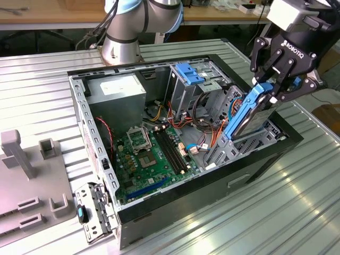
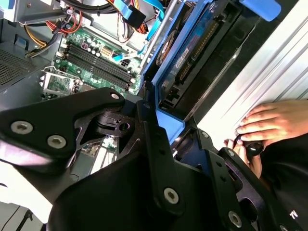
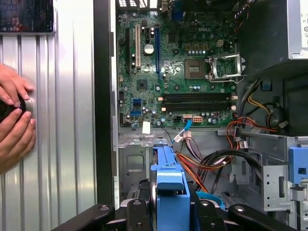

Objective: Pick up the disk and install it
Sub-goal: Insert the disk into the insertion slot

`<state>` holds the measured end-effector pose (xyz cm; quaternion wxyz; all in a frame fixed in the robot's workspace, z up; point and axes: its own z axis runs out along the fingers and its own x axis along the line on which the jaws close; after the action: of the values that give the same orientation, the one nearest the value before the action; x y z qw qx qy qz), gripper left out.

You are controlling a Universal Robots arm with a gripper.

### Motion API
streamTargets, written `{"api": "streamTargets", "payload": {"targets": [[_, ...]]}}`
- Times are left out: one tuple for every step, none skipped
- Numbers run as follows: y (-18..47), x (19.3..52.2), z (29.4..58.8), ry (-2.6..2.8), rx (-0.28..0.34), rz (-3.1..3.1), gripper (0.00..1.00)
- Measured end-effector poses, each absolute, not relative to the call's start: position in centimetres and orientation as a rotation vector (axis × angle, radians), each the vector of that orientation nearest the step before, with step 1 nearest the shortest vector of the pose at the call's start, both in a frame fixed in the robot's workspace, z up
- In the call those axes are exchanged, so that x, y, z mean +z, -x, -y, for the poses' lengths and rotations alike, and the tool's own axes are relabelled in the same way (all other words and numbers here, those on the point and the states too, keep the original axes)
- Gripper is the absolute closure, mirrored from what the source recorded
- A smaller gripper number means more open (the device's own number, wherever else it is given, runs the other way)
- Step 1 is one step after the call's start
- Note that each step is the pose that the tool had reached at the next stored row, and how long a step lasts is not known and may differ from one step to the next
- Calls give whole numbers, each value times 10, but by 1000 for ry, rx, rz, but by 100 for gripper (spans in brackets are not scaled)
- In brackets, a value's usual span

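The disk [image 1: 245, 116] hangs tilted, nearly on edge, over the drive bay at the open case's [image 1: 186, 204] corner on the exterior view's right. Its smooth blue plastic rail faces out, with grey metal behind, and its label can't be made out. The gripper's [image 1: 277, 89] black fingers pinch its upper end. Whether the lower end touches the cage is hard to tell. Below lies the green motherboard [image 1: 151, 154], and beyond it the grey power supply [image 1: 117, 91] carries a white label. Two hands [image 3: 14, 120], partly cut off, hold a round black thing at the ribbed metal table [image 1: 239, 223].
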<state>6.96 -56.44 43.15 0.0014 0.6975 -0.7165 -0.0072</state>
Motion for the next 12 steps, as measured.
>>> {"api": "streamTargets", "payload": {"targets": [[-70, 430, 564, -2189, -23, 2249, 63], [-70, 428, 564, -2189, -23, 2248, 63], [-70, 427, 564, -2189, -24, 2248, 63], [-71, 425, 564, -2189, -24, 2248, 63], [-71, 424, 565, -2188, -25, 2248, 63], [-71, 422, 565, -2188, -25, 2248, 63], [-71, 421, 565, -2188, -26, 2248, 63], [-71, 419, 565, -2188, -26, 2247, 63], [-71, 417, 565, -2188, -26, 2247, 63], [-71, 416, 565, -2188, -26, 2247, 63], [-72, 413, 565, -2188, -26, 2247, 63], [-72, 410, 565, -2188, -26, 2247, 63]]}}
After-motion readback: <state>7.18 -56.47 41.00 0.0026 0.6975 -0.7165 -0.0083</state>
